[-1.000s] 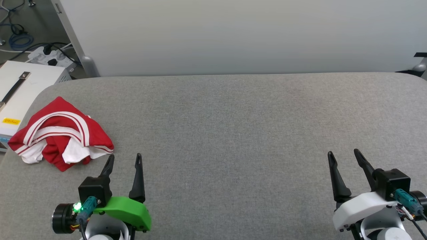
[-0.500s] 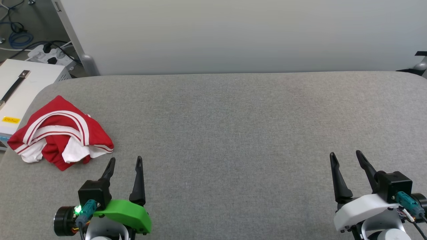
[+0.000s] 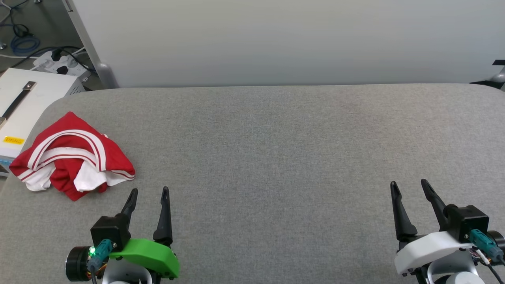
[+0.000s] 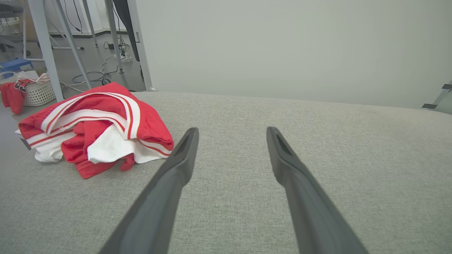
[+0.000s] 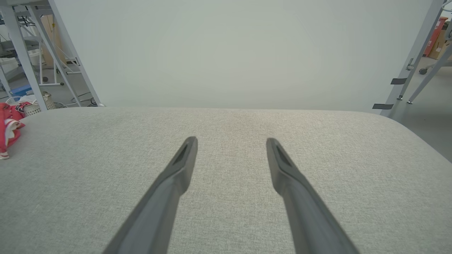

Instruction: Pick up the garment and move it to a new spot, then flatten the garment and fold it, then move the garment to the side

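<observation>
The garment (image 3: 71, 156) lies crumpled in a red and white heap with striped trim near the left edge of the grey table (image 3: 276, 150). No lettering shows on it. In the left wrist view the garment (image 4: 95, 127) sits ahead and to the left of the fingers. My left gripper (image 3: 150, 191) hovers open just right of and nearer than the heap, nothing between its fingers. My right gripper (image 3: 408, 185) stands open over the bare near right of the table. A sliver of the garment (image 5: 9, 125) shows at the left edge of the right wrist view.
A white box (image 3: 19, 106) with a yellow label stands off the table's left edge, with a power strip (image 3: 59, 65) and cables on the floor behind. A pale wall panel (image 3: 276, 39) runs along the far edge. A basket with red cloth (image 4: 33, 91) sits on the floor.
Both grippers have barely moved. The garment lies as before; the head view has shifted a little.
</observation>
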Available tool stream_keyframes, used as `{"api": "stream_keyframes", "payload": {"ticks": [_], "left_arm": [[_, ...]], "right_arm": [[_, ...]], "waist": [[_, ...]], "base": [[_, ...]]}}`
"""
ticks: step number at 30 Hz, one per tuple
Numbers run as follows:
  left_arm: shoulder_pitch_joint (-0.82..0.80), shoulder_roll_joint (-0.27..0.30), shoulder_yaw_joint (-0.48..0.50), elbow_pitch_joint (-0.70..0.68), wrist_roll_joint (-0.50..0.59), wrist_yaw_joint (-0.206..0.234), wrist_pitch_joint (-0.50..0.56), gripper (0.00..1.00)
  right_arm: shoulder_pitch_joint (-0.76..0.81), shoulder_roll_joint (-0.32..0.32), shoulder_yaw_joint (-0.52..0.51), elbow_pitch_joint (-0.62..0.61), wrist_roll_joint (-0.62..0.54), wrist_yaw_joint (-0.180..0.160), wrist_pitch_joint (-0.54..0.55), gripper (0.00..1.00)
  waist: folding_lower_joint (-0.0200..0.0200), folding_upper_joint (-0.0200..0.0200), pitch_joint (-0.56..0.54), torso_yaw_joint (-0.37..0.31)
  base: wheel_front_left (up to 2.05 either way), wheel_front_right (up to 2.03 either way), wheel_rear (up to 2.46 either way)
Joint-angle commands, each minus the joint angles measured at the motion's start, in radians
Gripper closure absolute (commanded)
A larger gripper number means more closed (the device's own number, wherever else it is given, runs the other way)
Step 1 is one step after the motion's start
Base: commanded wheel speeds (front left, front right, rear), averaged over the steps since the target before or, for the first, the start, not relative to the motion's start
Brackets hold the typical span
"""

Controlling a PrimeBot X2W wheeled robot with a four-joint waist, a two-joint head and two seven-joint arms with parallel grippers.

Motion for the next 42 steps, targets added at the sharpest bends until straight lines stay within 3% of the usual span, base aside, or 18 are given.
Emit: {"api": "stream_keyframes", "payload": {"ticks": [1, 23, 29, 42], "left_arm": [[0.012, -0.003, 0.004, 0.005, -0.01, -0.007, -0.01, 0.0], [0.013, -0.004, 0.014, 0.036, -0.052, -0.027, -0.056, 0.0], [0.012, -0.004, 0.021, 0.045, -0.062, -0.031, -0.068, 0.0], [0.019, -0.005, 0.024, 0.079, -0.088, -0.044, -0.095, 0.0]], "right_arm": [[-0.003, -0.001, -0.001, 0.006, 0.012, 0.0, -0.015, 0.0], [0.004, -0.001, -0.001, 0.03, 0.04, -0.001, -0.06, 0.0], [0.007, -0.002, 0.027, 0.032, 0.043, -0.001, -0.072, 0.0], [0.016, -0.002, 0.101, 0.05, 0.066, -0.001, -0.099, 0.0]], "waist": [[-0.0001, 0.0, 0.0, 0.0], [-0.0001, 0.0, 0.002, 0.04], [-0.0001, 0.0, 0.003, 0.088], [-0.0001, 0.0, -0.015, 0.269]], "base": [[0.0, 0.0, 0.0], [0.0, 0.0, 0.0], [0.0, 0.0, 0.0], [0.0, 0.0, 0.0]]}}
